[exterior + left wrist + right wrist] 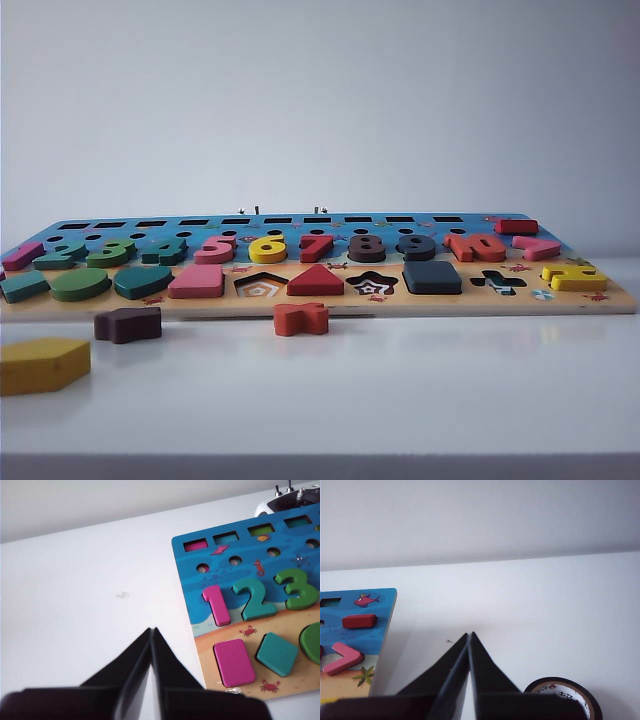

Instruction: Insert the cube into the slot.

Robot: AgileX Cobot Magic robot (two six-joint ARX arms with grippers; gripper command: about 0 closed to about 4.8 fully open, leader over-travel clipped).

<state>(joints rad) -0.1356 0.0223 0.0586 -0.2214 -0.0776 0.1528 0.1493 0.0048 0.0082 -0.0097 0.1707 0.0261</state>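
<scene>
From the exterior view I see the cube (432,277) already sitting in its square recess in the front row of the puzzle board (560,305), between the black star-patterned recess (372,284) and a cross-shaped recess (499,283). The checkerboard floor of the slot is fully covered by it, so I cannot see it.

The left gripper (151,629) hangs above the bare white table (75,605), just beside the end of the board where the pink number 1 (217,605) and the pink block (234,662) are. Its two black fingers meet at the tips and nothing is between them.

The right gripper (469,634) is also above the bare table, beside the other end of the board near the red bar (359,621). Its fingers are pressed together and empty. A roll of black tape (565,697) lies close to it.

In front of the board, on the table, lie the yellow pentagon block (42,364), the dark brown notched piece (128,323) and an orange-red piece (301,318).
</scene>
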